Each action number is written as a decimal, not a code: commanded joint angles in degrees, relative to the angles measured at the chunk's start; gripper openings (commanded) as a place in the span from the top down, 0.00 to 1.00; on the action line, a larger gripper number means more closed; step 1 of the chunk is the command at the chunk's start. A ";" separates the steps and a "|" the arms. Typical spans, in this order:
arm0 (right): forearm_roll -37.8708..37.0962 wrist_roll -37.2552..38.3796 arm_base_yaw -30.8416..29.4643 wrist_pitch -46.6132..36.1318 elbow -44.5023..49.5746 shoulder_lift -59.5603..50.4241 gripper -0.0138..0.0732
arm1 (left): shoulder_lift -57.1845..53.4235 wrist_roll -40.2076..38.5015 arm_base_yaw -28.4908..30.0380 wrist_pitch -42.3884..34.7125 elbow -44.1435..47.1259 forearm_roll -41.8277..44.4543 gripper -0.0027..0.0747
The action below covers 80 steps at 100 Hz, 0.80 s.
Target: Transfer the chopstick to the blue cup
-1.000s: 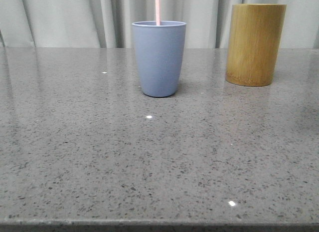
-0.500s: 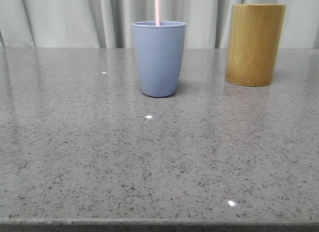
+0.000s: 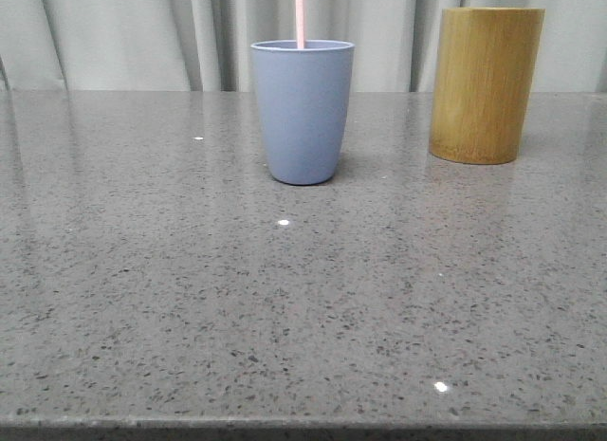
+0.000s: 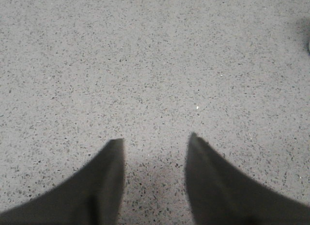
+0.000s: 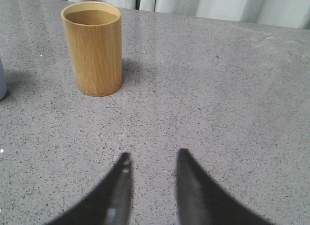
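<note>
The blue cup (image 3: 303,111) stands upright at the middle back of the grey table. A thin pale pink chopstick (image 3: 300,16) rises straight out of its mouth, its top cut off by the frame edge. Neither arm shows in the front view. In the left wrist view my left gripper (image 4: 156,138) is open over bare speckled stone, nothing between its fingers. My right gripper (image 5: 152,155) is also open and empty, some way short of the bamboo cylinder. A sliver of the blue cup (image 5: 2,82) shows at the edge of the right wrist view.
A taller yellow-brown bamboo cylinder (image 3: 485,84) stands to the right of the blue cup; its inside (image 5: 90,17) looks empty from the right wrist. A pale curtain (image 3: 123,38) hangs behind the table's far edge.
</note>
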 commanded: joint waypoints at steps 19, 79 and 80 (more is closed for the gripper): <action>-1.78 -0.51 -0.36 -3.61 -1.24 0.47 0.92 | -0.30 -0.36 0.15 -3.73 -1.53 -0.55 0.99; -1.78 -0.51 -0.36 -3.61 -1.24 0.47 0.92 | -0.30 -0.36 0.15 -3.73 -1.53 -0.55 0.99; -1.78 -0.51 -0.36 -3.61 -1.24 0.47 0.92 | -0.30 -0.36 0.15 -3.73 -1.53 -0.55 0.99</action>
